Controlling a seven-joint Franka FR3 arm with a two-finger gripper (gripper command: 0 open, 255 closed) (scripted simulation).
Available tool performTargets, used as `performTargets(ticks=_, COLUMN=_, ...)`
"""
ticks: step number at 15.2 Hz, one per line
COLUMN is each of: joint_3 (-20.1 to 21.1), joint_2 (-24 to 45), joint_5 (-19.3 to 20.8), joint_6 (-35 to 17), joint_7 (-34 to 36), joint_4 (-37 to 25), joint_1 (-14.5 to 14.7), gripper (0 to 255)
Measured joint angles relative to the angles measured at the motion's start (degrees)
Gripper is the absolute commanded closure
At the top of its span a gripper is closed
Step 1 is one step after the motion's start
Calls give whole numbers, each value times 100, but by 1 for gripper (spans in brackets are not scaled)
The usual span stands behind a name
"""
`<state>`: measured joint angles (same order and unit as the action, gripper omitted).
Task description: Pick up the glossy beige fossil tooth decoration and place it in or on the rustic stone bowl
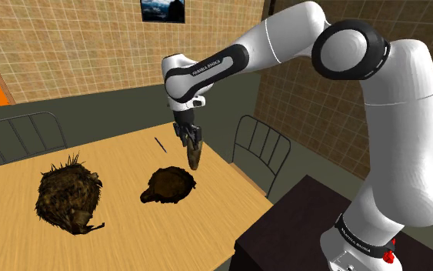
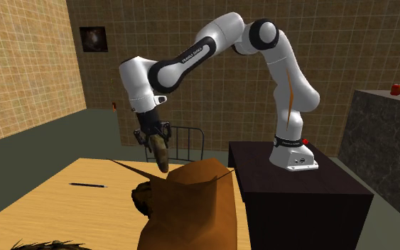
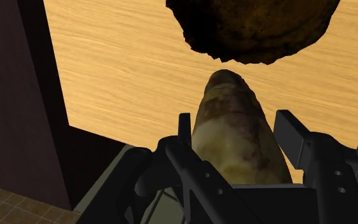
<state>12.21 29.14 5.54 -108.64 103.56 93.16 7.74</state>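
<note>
Wrist view: hand (image 3: 234, 124) clasps tooth (image 3: 231, 105) | shoulder view: tooth off table (image 1: 130, 235), near bowl (image 1: 168, 185)

Mottled beige-brown tooth (image 3: 234, 133) aloft, tip down, near dark rough bowl (image 3: 254, 25).

A light wooden bench (image 1: 130, 239) carries a shaggy dark-brown spiky clump (image 1: 68, 196) toward the shoulder view's left and a thin dark stick (image 1: 161, 144) near its far edge. A grey wire-frame chair (image 1: 264, 142) stands beside it. A framed picture (image 1: 164, 9) hangs on the tiled wall.
</note>
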Motion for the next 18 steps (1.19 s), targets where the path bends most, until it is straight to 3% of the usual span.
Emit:
performTargets(ticks=8, joint_3=177, joint_2=958, joint_5=73, joint_6=617, joint_7=824, joint_4=-1567, joint_1=800, gripper=255)
performTargets(ticks=18, joint_3=144, joint_2=1327, joint_5=137, joint_6=109, joint_7=913, joint_4=-1420, joint_1=877, gripper=255)
